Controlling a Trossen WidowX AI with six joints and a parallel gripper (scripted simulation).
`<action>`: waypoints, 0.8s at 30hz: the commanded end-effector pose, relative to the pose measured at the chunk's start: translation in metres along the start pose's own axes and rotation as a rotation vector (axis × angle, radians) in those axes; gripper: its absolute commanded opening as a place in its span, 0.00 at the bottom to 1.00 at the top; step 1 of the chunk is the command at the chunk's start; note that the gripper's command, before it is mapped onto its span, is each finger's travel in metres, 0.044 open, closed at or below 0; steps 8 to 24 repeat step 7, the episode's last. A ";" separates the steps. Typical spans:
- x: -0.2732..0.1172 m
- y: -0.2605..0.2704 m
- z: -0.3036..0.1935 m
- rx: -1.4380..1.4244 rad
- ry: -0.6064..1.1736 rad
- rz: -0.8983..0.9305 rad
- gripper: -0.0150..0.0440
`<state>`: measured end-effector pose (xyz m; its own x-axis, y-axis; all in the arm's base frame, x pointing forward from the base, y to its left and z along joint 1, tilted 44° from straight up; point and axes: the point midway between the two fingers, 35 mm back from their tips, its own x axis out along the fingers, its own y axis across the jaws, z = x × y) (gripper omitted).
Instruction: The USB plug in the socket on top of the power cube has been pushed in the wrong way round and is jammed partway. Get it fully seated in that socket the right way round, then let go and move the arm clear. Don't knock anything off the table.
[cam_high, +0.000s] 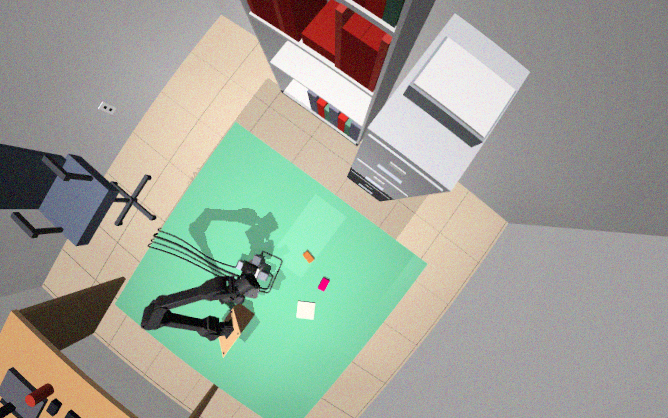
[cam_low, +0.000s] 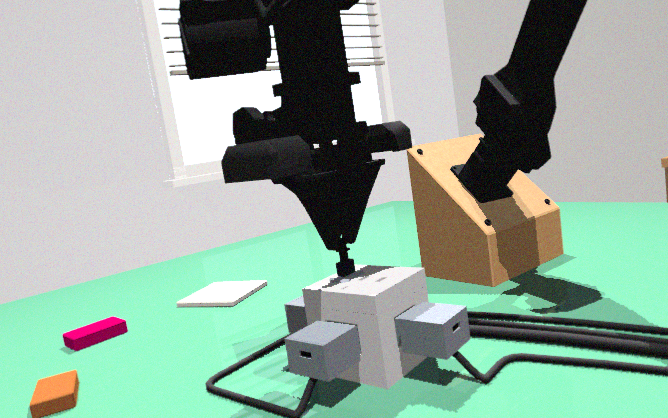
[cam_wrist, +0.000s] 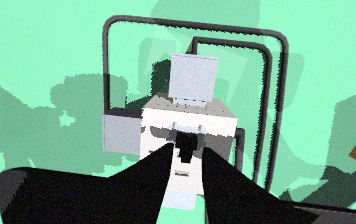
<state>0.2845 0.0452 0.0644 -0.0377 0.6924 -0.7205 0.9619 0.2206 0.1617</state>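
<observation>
The pale power cube (cam_low: 345, 305) (cam_wrist: 227, 123) stands on the green table top. The small black USB plug (cam_low: 345, 268) (cam_wrist: 187, 140) stands roughly upright at the socket on the cube's top face, its thin stem pointing up. How deep it sits and which way round it is cannot be told. My gripper (cam_low: 342, 245) (cam_wrist: 187, 151) points down just above the cube. Its fingers are slightly apart, one on each side of the plug's stem, with gaps showing in the wrist view, so it is open and holds nothing. The arm hides much of the cube in the top view.
Grey adapters (cam_low: 320, 347) (cam_wrist: 194, 77) stick out from the cube's sides, with black cables (cam_low: 250, 401) (cam_wrist: 195, 22) looping around it. A wooden stand (cam_low: 450, 245) carries the arm's base. A white tile (cam_high: 305, 310) (cam_low: 222, 293), a pink block (cam_high: 324, 284) (cam_low: 95, 333) and an orange block (cam_high: 308, 256) (cam_low: 55, 393) lie nearby.
</observation>
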 end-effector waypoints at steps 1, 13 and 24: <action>-0.004 0.001 0.001 -0.002 -0.002 0.003 0.42; -0.010 0.000 0.001 -0.002 -0.003 0.003 0.42; -0.010 0.000 0.001 -0.002 -0.003 0.003 0.42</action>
